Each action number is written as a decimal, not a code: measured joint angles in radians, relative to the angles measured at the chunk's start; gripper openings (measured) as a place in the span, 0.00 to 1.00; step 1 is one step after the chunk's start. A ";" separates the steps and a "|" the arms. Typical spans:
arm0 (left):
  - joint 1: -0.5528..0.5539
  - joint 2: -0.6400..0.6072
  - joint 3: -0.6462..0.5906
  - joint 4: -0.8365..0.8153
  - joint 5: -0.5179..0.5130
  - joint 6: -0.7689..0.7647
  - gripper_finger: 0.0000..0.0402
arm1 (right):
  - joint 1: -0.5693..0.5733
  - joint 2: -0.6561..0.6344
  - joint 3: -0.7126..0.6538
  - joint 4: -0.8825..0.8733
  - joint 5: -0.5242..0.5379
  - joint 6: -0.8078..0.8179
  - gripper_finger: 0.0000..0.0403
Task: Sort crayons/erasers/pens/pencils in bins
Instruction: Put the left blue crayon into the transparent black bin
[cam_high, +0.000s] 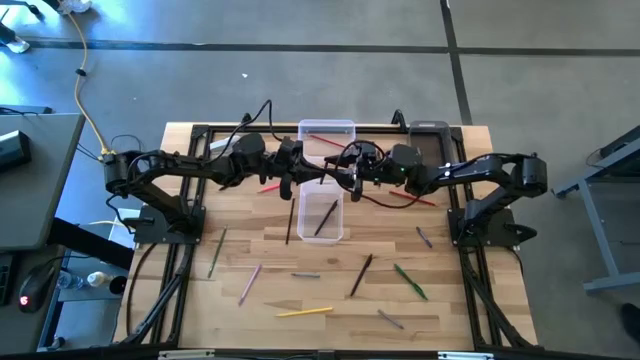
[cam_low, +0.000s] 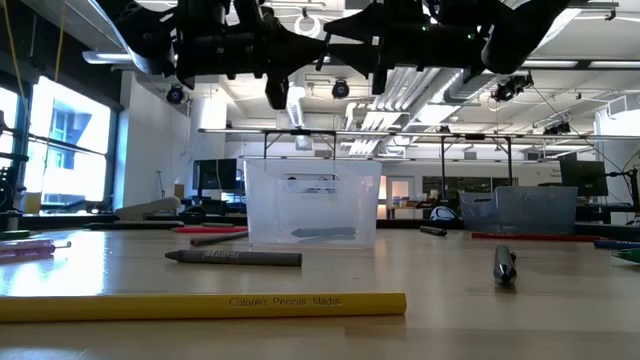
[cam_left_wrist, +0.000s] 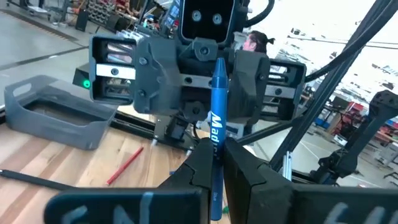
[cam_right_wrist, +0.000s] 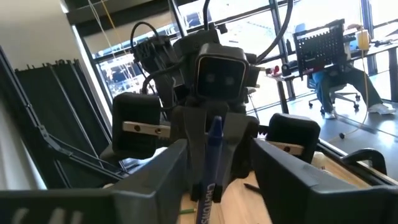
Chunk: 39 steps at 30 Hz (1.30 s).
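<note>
My two grippers face each other high over the clear bin (cam_high: 320, 215) at the table's middle. My left gripper (cam_left_wrist: 216, 152) is shut on a blue crayon (cam_left_wrist: 216, 106). My right gripper (cam_right_wrist: 217, 152) is open, with one finger on either side of the blue crayon (cam_right_wrist: 213, 155) and a gap to each. A second clear bin (cam_high: 326, 135) and a dark grey bin (cam_high: 428, 135) stand at the far edge. The middle bin (cam_low: 312, 205) holds a dark pencil (cam_high: 326, 218). My left gripper pinches the blue crayon between its two fingers a little below the crayon's middle (cam_left_wrist: 214, 146). The fingers come level from the table's left and lie across the crayon. The crayon is lifted clear, well above the bins, its pointed end (cam_left_wrist: 219, 65) sticking out past the fingers.
Loose pencils and crayons lie on the near half of the table: a yellow pencil (cam_high: 305, 312), a green one (cam_high: 410, 280), a grey crayon (cam_low: 235, 257). A red pencil (cam_left_wrist: 127, 165) lies near the grey bin (cam_left_wrist: 56, 112). A person (cam_right_wrist: 336, 68) sits in the room beyond.
</note>
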 joint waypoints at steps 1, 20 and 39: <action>0.000 0.000 0.000 0.003 0.000 0.000 0.01 | 0.000 0.000 0.000 0.000 0.000 -0.001 0.35; -0.011 0.058 0.045 0.021 0.004 0.001 0.03 | 0.000 -0.001 0.000 -0.005 -0.006 -0.016 0.08; 0.063 0.026 0.041 0.007 0.068 0.098 0.26 | -0.088 -0.184 -0.001 -0.294 0.031 -0.149 0.03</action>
